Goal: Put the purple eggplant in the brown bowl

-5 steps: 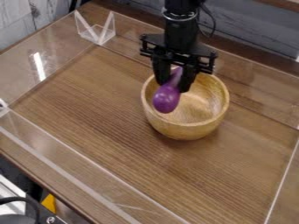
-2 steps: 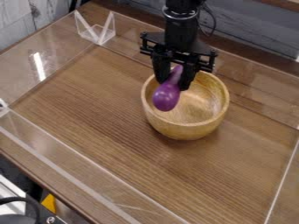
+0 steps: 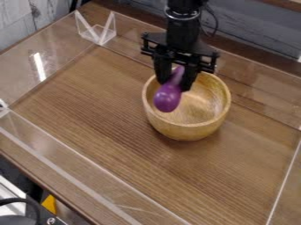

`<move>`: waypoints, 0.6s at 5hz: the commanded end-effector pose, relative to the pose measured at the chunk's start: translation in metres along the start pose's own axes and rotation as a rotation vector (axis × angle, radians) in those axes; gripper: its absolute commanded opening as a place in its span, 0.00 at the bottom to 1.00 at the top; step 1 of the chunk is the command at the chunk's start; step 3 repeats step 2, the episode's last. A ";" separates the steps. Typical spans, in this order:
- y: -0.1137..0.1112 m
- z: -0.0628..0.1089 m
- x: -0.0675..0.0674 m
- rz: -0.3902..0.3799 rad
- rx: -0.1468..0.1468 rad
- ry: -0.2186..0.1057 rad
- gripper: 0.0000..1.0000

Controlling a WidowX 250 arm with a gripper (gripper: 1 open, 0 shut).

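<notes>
The brown bowl (image 3: 200,121) stands on the wooden table, right of centre. The purple eggplant (image 3: 170,95) hangs upright with its bulbous end down over the bowl's left rim. My gripper (image 3: 179,74) points straight down from the black arm above the bowl and is shut on the eggplant's narrow upper end. The top of the eggplant shows between the black fingers. I cannot tell whether its lower end touches the rim.
A clear plastic wall (image 3: 47,53) runs round the wooden table (image 3: 106,132). A small clear stand (image 3: 97,28) sits at the back left. A dark panelled wall lies behind the arm.
</notes>
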State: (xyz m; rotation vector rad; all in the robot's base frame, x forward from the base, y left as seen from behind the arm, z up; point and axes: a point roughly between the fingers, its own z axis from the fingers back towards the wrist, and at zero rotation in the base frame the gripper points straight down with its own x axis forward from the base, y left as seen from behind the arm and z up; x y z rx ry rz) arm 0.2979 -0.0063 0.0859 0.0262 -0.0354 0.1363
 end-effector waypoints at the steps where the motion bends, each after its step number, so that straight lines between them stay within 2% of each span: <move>1: -0.002 0.016 0.011 0.007 -0.002 -0.058 0.00; 3: -0.002 0.016 0.011 0.011 0.002 -0.057 0.00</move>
